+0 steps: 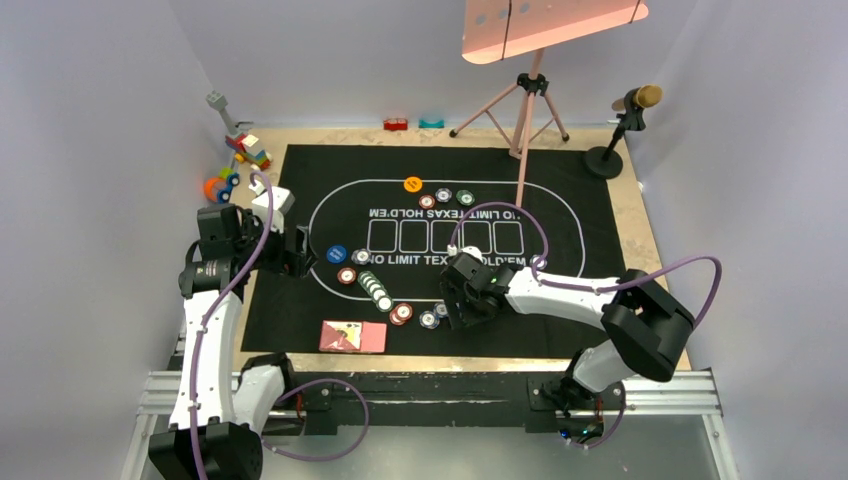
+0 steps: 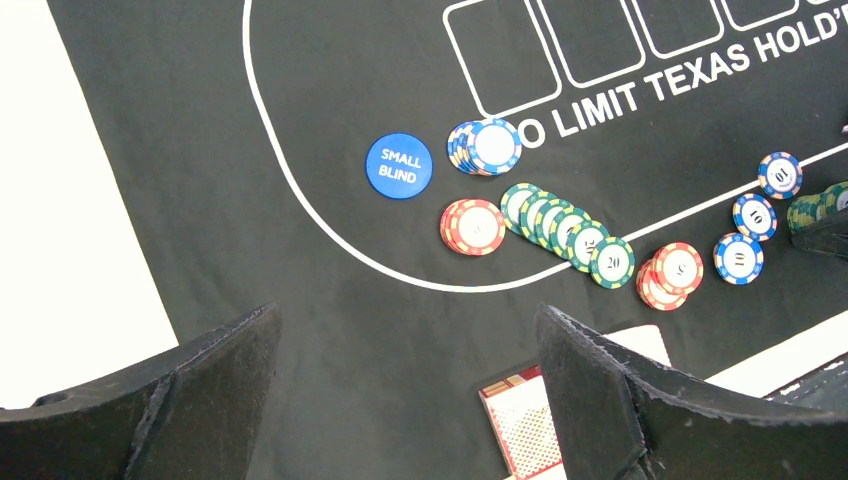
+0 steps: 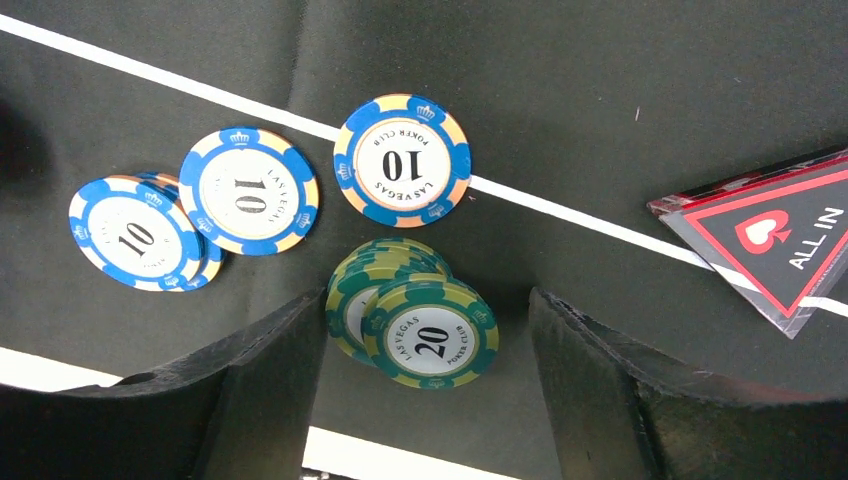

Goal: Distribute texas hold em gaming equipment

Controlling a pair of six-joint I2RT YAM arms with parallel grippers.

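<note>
A leaning stack of green 20 chips (image 3: 415, 315) lies on the black mat between the jaws of my right gripper (image 3: 428, 300). The gripper is open; its left finger is close against the stack and its right finger stands apart. Several blue 10 chips (image 3: 250, 190) lie just beyond, and the red triangular marker (image 3: 780, 235) lies at the right. My left gripper (image 2: 407, 312) hangs open and empty over the mat. Ahead of it lie the blue button (image 2: 399, 166), red chips (image 2: 474, 226) and a row of green chips (image 2: 565, 232). The pink-backed cards (image 2: 520, 420) are off to the side of its right finger. The orange button (image 1: 412, 184) sits at the far side.
The black printed mat (image 1: 590, 250) covers most of the table. Toy blocks (image 1: 250, 150) stand at the back left. A pink tripod (image 1: 525, 110) and a microphone stand (image 1: 620, 130) rise at the back right. The cards (image 1: 352, 337) lie near the mat's front edge.
</note>
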